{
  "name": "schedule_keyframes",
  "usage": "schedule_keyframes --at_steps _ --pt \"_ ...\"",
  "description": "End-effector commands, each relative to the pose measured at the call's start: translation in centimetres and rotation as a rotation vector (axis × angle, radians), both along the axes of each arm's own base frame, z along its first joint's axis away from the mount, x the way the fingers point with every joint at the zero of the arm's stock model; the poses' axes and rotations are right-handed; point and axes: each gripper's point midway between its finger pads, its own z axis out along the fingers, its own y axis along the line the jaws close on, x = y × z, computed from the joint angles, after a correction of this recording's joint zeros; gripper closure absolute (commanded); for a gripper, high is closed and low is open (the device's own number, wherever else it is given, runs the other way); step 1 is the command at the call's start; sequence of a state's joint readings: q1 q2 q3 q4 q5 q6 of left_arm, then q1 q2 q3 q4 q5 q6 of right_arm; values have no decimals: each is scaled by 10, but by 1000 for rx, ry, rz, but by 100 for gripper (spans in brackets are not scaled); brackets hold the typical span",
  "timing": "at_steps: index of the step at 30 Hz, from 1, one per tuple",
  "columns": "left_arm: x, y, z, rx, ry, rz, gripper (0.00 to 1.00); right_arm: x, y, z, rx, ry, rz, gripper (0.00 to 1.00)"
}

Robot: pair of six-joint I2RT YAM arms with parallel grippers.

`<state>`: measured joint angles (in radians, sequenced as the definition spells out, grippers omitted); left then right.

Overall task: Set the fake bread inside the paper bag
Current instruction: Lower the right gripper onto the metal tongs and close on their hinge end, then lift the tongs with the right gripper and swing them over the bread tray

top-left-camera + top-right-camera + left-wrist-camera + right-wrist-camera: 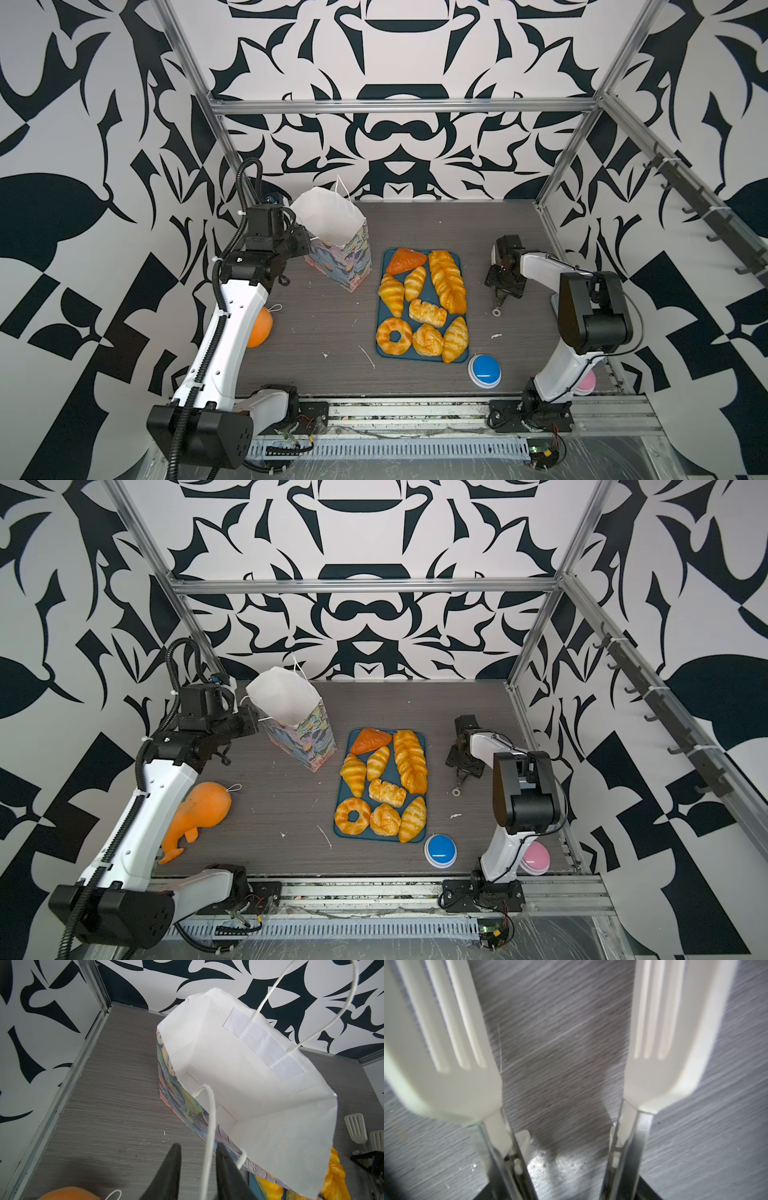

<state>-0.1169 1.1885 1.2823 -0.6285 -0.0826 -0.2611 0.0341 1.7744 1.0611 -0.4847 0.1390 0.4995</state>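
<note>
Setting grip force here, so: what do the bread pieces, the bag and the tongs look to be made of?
The fake bread: glossy moulded plastic or foam, judging by the sharp highlights; which one is unclear. The paper bag: thin matte paper, creased, printed outside, with white twisted-cord handles. The tongs: matte white plastic slotted heads on shiny metal arms.

The paper bag (pixel 280 1147) hides most of the fake bread (pixel 334 1176) beyond the left gripper (pixel 198 1145) in the left wrist view. The right wrist view is blurred: the slotted paddles (pixel 446 1053) ahead of the right gripper (pixel 503 286) run off the frame, and its own fingers are out of sight. In a top view, the left arm (pixel 237 311) covers most of the orange toy (pixel 262 328) behind the left gripper.
</note>
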Motion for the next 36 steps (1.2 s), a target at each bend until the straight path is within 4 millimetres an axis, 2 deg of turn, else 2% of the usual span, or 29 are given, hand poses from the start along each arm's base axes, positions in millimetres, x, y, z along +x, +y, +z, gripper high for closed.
schedule_keyframes --at_steps 1,4,26,30,36 --pt "-2 2 -3 0 1 7 68 0 -5 24 -19 -52 -4 34" --pt "-2 2 -3 -2 3 9 68 0 -3 29 -17 -59 9 40" --pt "-4 3 -1 -4 -6 11 68 -10 0 68 3 -110 26 44" --pt "-4 4 -1 -1 -6 15 68 -13 10 78 36 -115 65 44" --pt "-4 5 0 2 -9 21 68 -20 29 104 42 -119 158 45"
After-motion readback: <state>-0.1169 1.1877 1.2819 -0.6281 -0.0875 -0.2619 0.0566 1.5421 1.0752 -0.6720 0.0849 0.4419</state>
